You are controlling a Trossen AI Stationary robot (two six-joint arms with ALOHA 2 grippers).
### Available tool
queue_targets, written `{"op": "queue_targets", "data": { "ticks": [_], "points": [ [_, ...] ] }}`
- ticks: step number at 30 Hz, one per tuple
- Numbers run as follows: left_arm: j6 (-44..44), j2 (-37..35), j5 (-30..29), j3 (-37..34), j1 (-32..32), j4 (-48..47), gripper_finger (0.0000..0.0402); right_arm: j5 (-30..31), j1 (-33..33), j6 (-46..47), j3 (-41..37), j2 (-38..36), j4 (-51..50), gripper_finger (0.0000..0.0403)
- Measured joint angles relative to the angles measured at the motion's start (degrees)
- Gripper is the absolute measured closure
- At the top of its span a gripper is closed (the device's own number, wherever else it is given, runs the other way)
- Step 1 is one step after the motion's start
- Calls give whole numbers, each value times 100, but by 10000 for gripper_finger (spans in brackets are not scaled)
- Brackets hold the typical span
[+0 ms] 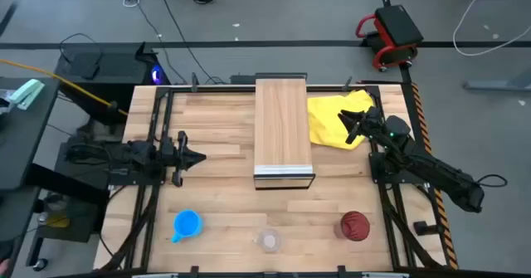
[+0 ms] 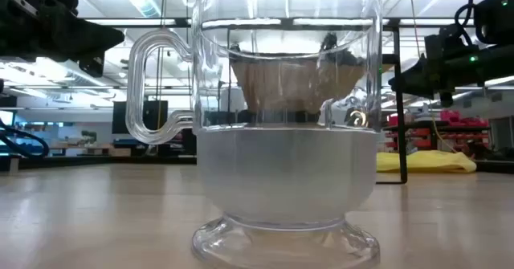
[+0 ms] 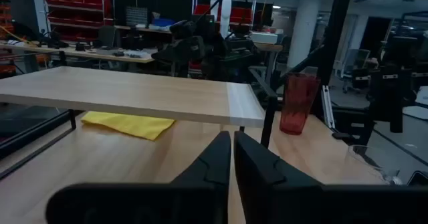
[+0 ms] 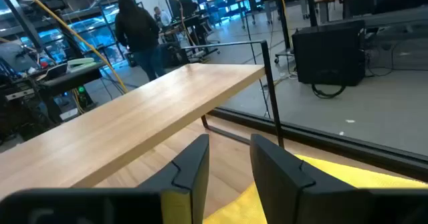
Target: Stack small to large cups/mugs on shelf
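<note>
Right up against the low cam, glass cup (image 2: pixel 285 116) is sitting on the desk's (image 1: pixel 224 129) near edge, blue mug (image 1: pixel 187 224) left of it, red tumbler (image 1: pixel 354 226) right. I'm seeing the shelf (image 1: pixel 282 129) standing bare mid-desk. Left end effector (image 1: pixel 199 157) is hovering pinched shut, holding nothing; right end effector (image 1: pixel 347 124) is hanging slightly open over the yellow cloth (image 1: pixel 328 120), empty.

Left tool (image 1: pixel 197 156) at 9 o'clock, fingers pressed together, empty. Right tool (image 1: pixel 353 127) at 2 o'clock, fingers parted, empty.
</note>
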Motion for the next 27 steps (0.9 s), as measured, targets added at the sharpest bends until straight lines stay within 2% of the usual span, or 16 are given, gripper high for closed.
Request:
{"op": "queue_targets", "data": {
  "ticks": [10,27],
  "points": [
    [2,2,0,2,1,0,366,2,0,0,0,1,0,286],
    [2,0,-1,2,0,0,370,2,1,0,0,0,0,286]
  ]
}}
